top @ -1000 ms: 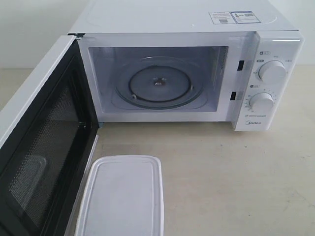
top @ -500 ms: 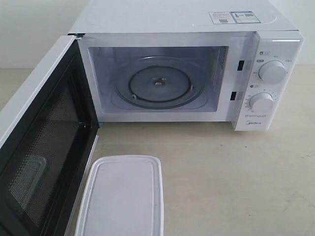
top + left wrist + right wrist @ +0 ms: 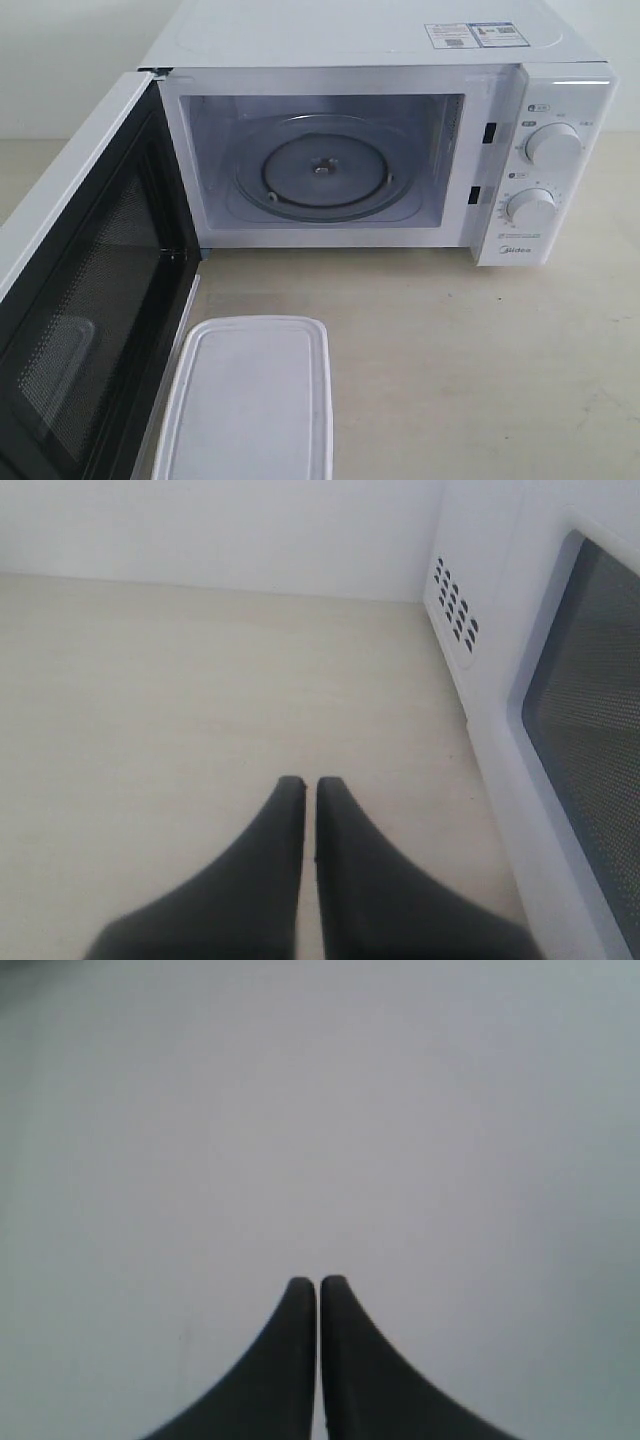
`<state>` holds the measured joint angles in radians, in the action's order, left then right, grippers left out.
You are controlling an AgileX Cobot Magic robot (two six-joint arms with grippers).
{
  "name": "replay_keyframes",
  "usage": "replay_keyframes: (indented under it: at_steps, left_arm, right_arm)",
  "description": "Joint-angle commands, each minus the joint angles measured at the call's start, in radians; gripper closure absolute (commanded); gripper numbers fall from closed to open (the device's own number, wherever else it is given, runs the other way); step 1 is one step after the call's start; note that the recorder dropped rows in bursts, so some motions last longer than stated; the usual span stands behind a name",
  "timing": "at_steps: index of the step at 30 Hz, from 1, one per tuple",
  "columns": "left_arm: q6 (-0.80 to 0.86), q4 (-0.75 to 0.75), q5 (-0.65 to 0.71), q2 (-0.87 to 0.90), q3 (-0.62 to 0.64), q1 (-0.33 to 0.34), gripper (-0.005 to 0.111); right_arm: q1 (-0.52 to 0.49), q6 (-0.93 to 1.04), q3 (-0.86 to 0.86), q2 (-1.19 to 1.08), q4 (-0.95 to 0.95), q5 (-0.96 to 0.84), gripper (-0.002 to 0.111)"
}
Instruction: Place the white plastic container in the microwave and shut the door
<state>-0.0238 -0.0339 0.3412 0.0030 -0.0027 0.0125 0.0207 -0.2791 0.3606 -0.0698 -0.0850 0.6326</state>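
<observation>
Rectangular white-lidded plastic container (image 3: pixel 248 400) shown on the beige table (image 3: pixel 480 360) at 6 o'clock of the open white microwave (image 3: pixel 350 40), left gripper (image 3: pixel 310 783) and right gripper (image 3: pixel 318 1282) pinched together, empty; the mesh-lined door (image 3: pixel 90 300) at 9 o'clock could be struck if the container is lifted askew.

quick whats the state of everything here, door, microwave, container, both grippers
door, wide open
microwave, cavity empty
glass turntable, bare
white plastic container, lid on, sitting on the table outside the microwave
left gripper, shut, empty
right gripper, shut, empty
</observation>
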Motion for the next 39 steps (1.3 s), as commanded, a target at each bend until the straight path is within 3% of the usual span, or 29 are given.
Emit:
replay_keyframes:
  at_steps: [1, 7, 12, 17, 19, 21, 25, 32, 39]
  left_arm:
    - [-0.007, -0.003, -0.003, -0.003, 0.003, 0.001, 0.102]
    - [-0.007, -0.003, -0.003, -0.003, 0.003, 0.001, 0.102]
    - [-0.007, -0.003, -0.003, -0.003, 0.003, 0.001, 0.102]
    - [-0.007, -0.003, -0.003, -0.003, 0.003, 0.001, 0.102]
    - [-0.007, -0.003, -0.003, -0.003, 0.003, 0.001, 0.102]
    - [-0.007, -0.003, -0.003, -0.003, 0.003, 0.001, 0.102]
    - [-0.007, -0.003, -0.003, -0.003, 0.003, 0.001, 0.102]
    - [-0.007, -0.003, -0.003, -0.003, 0.003, 0.001, 0.102]
    - [-0.007, -0.003, -0.003, -0.003, 0.003, 0.001, 0.102]
  right_arm:
    - [0.000, 0.007, 0.115, -0.193, 0.085, 0.036, 0.108]
    - [0.000, -0.021, 0.267, -0.566, 0.239, -0.037, 0.108]
    - [0.000, -0.379, 0.267, -0.771, 0.437, -0.110, 0.108]
    - [0.000, -0.999, 0.267, -0.933, 0.967, -0.222, 0.108]
    - [0.000, -1.202, 0.267, -0.979, 1.264, -0.094, 0.108]
    - [0.000, -1.234, 0.267, -1.049, 1.396, 0.145, 0.108]
    - [0.000, -1.334, 0.267, -1.180, 1.454, 0.418, 0.108]
    - [0.000, -1.596, 0.267, -1.370, 1.617, 0.397, 0.108]
    - [0.036, -1.591, 0.253, -1.568, 1.616, 0.479, 0.108]
